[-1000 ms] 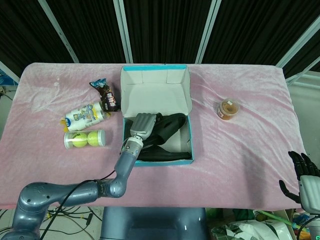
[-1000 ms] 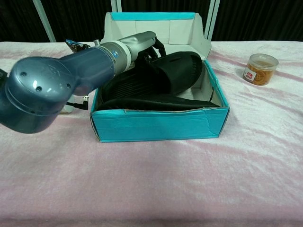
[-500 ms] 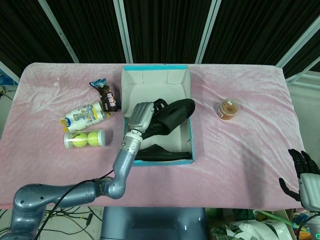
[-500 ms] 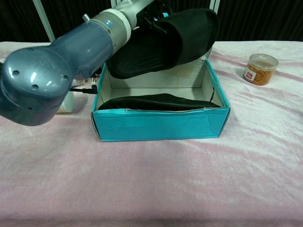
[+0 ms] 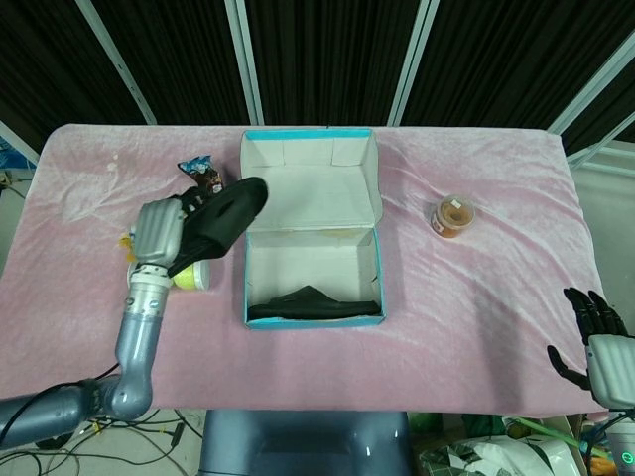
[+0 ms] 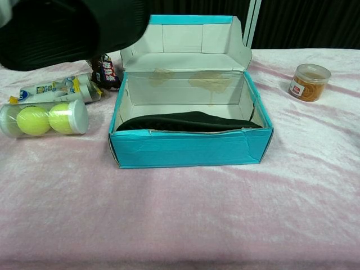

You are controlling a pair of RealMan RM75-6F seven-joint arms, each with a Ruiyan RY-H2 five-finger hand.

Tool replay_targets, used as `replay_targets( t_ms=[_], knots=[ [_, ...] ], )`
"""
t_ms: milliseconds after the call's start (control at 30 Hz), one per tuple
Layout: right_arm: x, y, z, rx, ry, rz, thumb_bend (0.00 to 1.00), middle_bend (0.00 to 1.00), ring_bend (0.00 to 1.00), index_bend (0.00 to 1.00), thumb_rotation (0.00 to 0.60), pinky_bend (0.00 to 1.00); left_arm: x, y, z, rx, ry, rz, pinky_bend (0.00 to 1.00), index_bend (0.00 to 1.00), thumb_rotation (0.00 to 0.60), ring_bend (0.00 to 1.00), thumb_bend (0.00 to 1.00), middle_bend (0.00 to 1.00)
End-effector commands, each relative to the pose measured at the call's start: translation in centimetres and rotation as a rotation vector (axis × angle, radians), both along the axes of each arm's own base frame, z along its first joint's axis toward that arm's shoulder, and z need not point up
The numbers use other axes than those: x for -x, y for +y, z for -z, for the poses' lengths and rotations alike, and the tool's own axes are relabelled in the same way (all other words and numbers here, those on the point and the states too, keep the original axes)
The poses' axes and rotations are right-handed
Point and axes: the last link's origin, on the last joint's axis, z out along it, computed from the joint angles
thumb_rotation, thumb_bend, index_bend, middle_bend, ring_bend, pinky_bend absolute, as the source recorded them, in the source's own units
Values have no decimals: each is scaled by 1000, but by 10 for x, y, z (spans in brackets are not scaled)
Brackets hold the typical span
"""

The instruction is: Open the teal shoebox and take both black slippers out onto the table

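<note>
Left hand (image 5: 159, 234) up off the table, gripping one slipper (image 5: 220, 220) by its heel end; toe end sticking out to the right of the hand, over the left wall of the box. In the chest view, same slipper (image 6: 67, 28) filling the top-left corner, ribbed footbed facing the camera; the hand itself hidden there.

Right of the hand: teal box (image 5: 311, 320), lid flipped back and standing open. Second slipper (image 5: 313, 304) lying low inside, against the near wall, seen in the chest view as a dark hump (image 6: 188, 121) behind the front wall. Pale stains on the inner back wall.

Under and just beside the hand: tube of tennis balls (image 6: 45, 118) lying on its side, mostly covered by hand and slipper from above. Just behind it a white squeeze pack (image 6: 56, 90), and beyond the hand a dark snack wrapper (image 5: 198, 174), near the raised slipper's toe.

Far right of the left hand, past the box: small jar (image 5: 452, 216) with orange-brown contents, upright on the pink cloth (image 5: 476, 297).

Right hand (image 5: 600, 342) well apart from everything, at the lower right edge off the table, holding nothing, dark fingers spread and pointing up.
</note>
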Motion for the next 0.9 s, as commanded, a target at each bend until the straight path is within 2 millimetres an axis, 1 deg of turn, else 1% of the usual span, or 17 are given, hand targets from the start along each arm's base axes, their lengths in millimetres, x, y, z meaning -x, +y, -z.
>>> replay_targets(
  t_ms=[33,67,200,300,367,433,467,533,567,600,633,667,700,800,900],
  knots=[
    [-1,-1,1,-3,-2,-5,266,77,0,0,600,139,43,-8,-7,-21,4,-129,585,381,600,485,471,585],
    [-1,-2,1,-5,-2,-6,266,77,0,0,600,139,52,-8,-8,-29,2,-154,585,382,600,484,470,584],
    [-2,-4,3,-12,-2,-11,266,77,0,0,600,139,77,-3,-6,-57,1,-226,581,386,600,485,469,584],
    [-3,-5,4,-16,-1,-17,266,77,0,0,600,139,88,6,-1,-63,-1,-264,578,385,600,485,466,583],
    [-4,-5,4,-15,-1,-19,266,77,0,0,600,139,93,14,4,-76,30,-279,576,383,600,483,464,582],
    [-5,-6,3,-13,-2,-23,266,77,0,0,600,139,94,19,6,-81,67,-288,548,371,600,458,429,564],
    [-6,-6,3,-12,-2,-27,267,76,0,0,600,139,95,20,8,-80,93,-291,527,359,600,438,395,548],
    [-9,-9,3,-14,-2,-39,267,76,0,0,600,138,96,21,8,-64,134,-289,440,289,600,346,252,466],
    [-10,-10,3,-16,-3,-44,267,76,0,0,600,138,96,21,8,-59,142,-286,367,221,600,262,155,386],
    [-12,-12,3,-22,-5,-51,266,76,0,0,600,138,95,21,7,-55,149,-281,293,153,600,175,79,299],
    [-15,-15,4,-30,-12,-61,266,76,0,0,600,139,94,19,6,-54,157,-271,237,105,600,112,38,235],
    [-19,-18,5,-38,-20,-74,266,76,0,0,600,139,92,18,3,-58,164,-258,187,68,600,61,11,182],
    [-24,-24,6,-47,-29,-93,267,76,0,0,600,139,90,15,0,-67,175,-236,152,47,600,35,1,154],
    [-42,-39,9,-84,-48,-148,266,68,0,0,600,138,83,5,-12,-91,191,-182,99,29,600,23,0,136],
    [-65,-55,15,-138,-60,-210,240,55,0,0,600,139,76,-11,-30,-119,193,-128,78,28,600,22,0,138]
  ],
)
